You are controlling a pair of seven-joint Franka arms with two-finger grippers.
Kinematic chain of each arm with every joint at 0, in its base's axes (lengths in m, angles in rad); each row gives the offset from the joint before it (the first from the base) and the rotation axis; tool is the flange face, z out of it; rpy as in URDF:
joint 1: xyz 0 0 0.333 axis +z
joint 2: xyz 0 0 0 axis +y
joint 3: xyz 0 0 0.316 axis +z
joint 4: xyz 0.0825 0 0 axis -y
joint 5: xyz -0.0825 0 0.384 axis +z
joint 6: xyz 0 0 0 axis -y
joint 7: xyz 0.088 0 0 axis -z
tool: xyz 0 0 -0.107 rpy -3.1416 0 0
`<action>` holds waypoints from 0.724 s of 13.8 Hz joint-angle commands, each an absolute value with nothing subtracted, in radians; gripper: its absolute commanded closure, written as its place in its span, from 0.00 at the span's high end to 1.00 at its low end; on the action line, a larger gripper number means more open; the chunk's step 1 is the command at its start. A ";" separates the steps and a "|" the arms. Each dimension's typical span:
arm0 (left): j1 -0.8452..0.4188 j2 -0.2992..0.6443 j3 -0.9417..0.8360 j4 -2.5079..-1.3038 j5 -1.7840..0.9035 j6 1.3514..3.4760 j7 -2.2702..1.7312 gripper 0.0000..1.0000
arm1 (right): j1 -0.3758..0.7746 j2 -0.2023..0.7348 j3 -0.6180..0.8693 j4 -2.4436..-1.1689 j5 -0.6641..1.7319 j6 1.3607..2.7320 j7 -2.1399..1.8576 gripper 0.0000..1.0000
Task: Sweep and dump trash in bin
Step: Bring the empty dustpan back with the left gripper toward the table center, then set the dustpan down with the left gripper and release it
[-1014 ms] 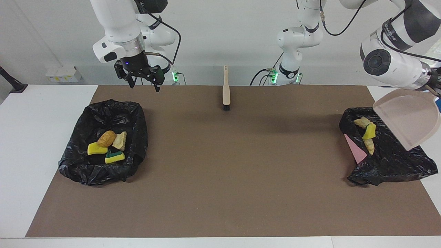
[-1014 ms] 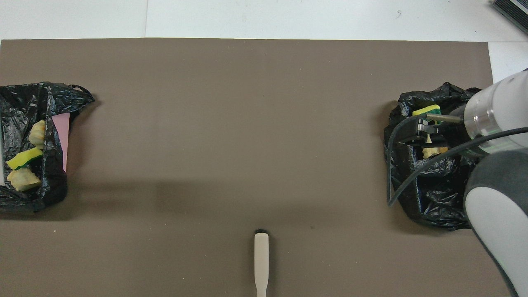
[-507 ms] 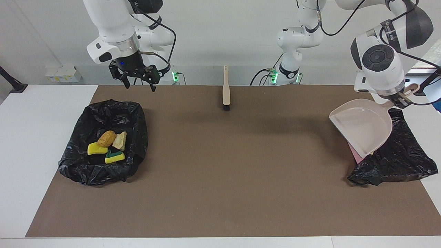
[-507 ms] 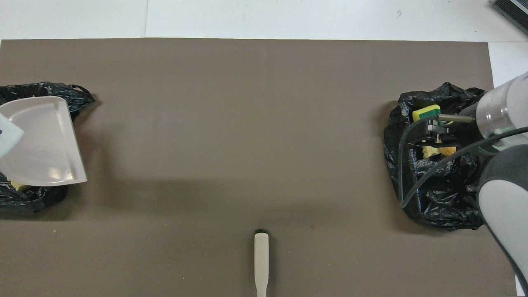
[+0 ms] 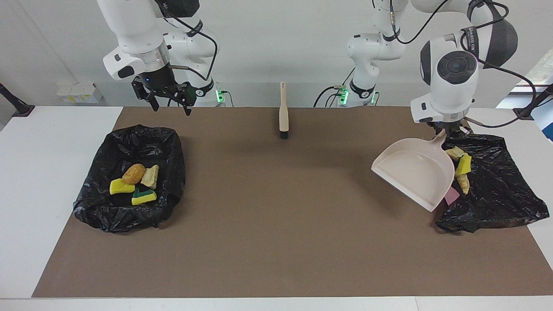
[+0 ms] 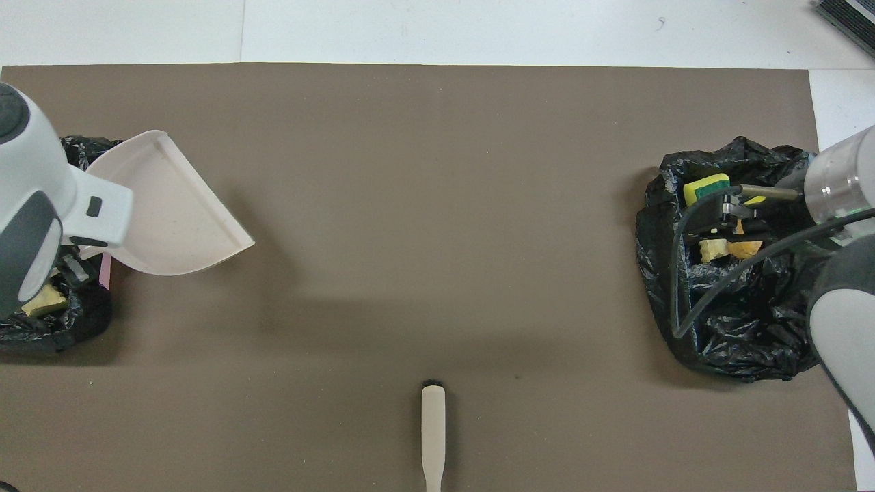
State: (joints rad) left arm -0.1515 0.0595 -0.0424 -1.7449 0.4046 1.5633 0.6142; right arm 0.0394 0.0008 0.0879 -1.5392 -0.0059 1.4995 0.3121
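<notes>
Left gripper (image 5: 447, 128) pinching the dustpan (image 5: 412, 172) handle beside its trash (image 5: 460, 167) bin, right gripper (image 5: 169, 102) spread, raised near the other bin (image 5: 129, 177).

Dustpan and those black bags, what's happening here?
The left gripper holds the empty dustpan by its handle beside the bin bag at its end, where scraps lie. The right gripper waits open above the mat near the other bag, which also holds scraps. The brush lies untouched.
</notes>
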 commanded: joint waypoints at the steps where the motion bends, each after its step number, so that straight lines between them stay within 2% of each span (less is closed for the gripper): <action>1: -0.218 0.029 -0.026 -1.766 0.251 1.548 0.392 0.00 | 0.055 0.000 0.063 -1.529 -0.002 1.488 0.284 1.00; 7: -0.412 0.054 -0.026 -1.775 0.082 1.592 -0.042 0.00 | 0.057 0.005 0.041 -1.531 -0.003 1.491 0.239 1.00; 10: -0.518 0.112 -0.026 -1.796 0.029 1.687 -0.239 0.00 | 0.043 0.005 0.041 -1.531 -0.002 1.491 0.239 1.00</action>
State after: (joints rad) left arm -0.4556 0.0852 -0.0469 -1.7733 0.0629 1.6225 -0.1400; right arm 0.0500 0.0009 0.0452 -1.5392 -0.0059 1.4995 0.2672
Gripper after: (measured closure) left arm 0.692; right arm 0.000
